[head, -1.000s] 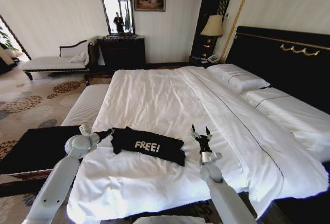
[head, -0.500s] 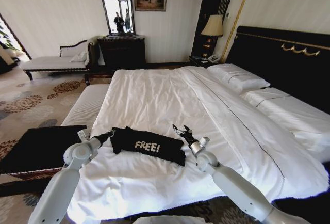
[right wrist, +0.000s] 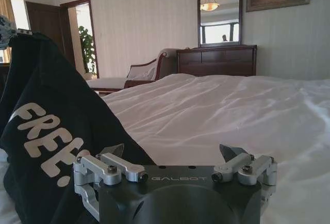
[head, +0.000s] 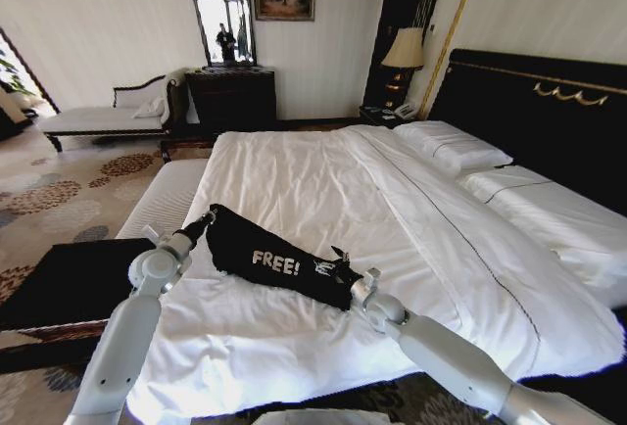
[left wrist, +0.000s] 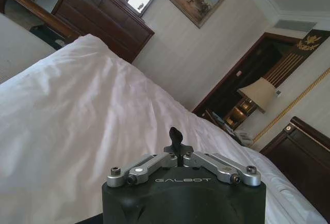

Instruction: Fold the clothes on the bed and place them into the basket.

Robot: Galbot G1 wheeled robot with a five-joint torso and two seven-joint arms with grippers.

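The black T-shirt point(head: 265, 254) with white "FREE!" lettering lies folded near the foot of the white bed point(head: 313, 180). Its left end is raised off the sheet, and my left gripper point(head: 206, 217) is shut on that end. In the left wrist view the left gripper point(left wrist: 175, 133) has its fingers pressed together. My right gripper point(head: 338, 266) is low at the shirt's right end. In the right wrist view the right gripper point(right wrist: 172, 149) stands open, with the T-shirt point(right wrist: 46, 146) hanging right beside one finger. The basket point(head: 69, 283), black-lined with brown sides, sits on the floor to the left of the bed.
A pale upholstered bench point(head: 167, 200) stands along the bed's left side, between the bed and the basket. Pillows point(head: 451, 146) and the black headboard point(head: 549, 112) are at the right. A dark dresser point(head: 230, 97) and a chaise point(head: 108, 117) stand by the far wall.
My left gripper has lifted the shirt's left end off the sheet. My right gripper has swung left and down from open bed to the shirt's right end.
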